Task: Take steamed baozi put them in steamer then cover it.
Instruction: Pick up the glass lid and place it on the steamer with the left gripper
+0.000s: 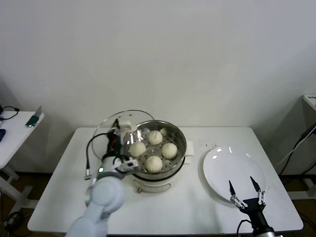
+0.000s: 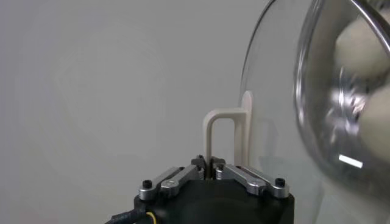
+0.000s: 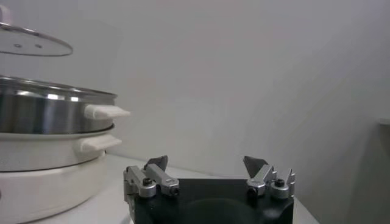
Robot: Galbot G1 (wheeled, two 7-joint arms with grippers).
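All 4 buns (image 1: pixel 154 150) sit in the steamer (image 1: pixel 180 134). The left claw (image 1: pixel 122 129) pinches the lid (image 1: pixel 109 126) handle, the lid tilted at the pot's left rim, needing to swing right. The right claw (image 1: pixel 245 190) waits spread over the plate (image 1: pixel 217 163).

No readable text, label or number anywhere.

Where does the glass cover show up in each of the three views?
Head view: the cover is tilted above the steamer's left rim, with the left gripper shut on its handle.
Left wrist view: cover on edge beside the gripper, handle between the fingers.
Right wrist view: its rim hangs above the steamer.
Shared landmark: the steamer.
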